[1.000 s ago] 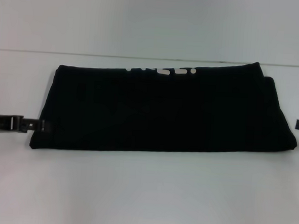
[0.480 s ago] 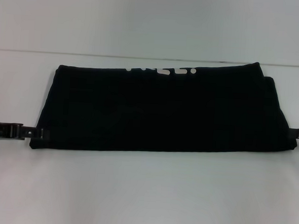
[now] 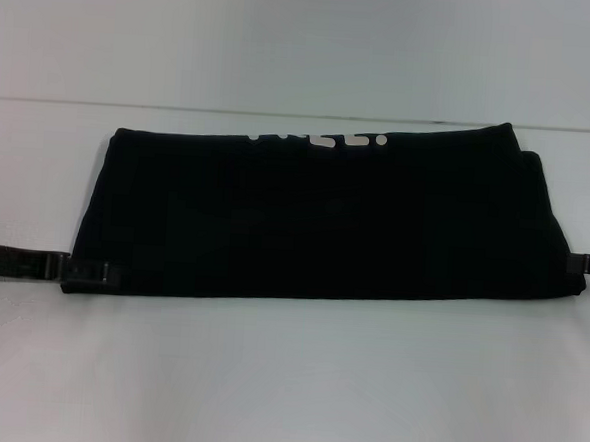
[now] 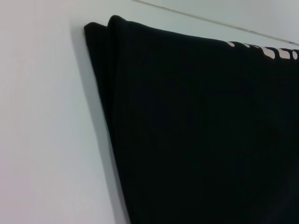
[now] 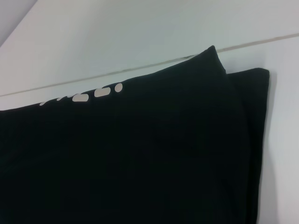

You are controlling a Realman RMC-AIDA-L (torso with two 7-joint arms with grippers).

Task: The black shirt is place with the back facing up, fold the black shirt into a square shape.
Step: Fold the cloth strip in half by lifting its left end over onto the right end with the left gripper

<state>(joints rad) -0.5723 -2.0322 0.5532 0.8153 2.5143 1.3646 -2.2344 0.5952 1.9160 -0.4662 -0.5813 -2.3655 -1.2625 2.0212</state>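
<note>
Left gripper (image 3: 87, 270): at shirt's 8 o'clock corner, grip state cannot tell. Right gripper (image 3: 576, 263): 3 o'clock edge, likewise unclear. Black shirt (image 3: 315, 217): folded strip, table (image 3: 285, 381) centre. Risk: pinching top layer only, so fold slides apart.

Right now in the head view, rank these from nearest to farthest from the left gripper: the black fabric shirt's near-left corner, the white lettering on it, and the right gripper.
From the left gripper, low on the left:
1. The black fabric shirt's near-left corner, right beside it.
2. The white lettering, at the shirt's far edge, mid-table.
3. The right gripper, at the shirt's opposite end.
</note>
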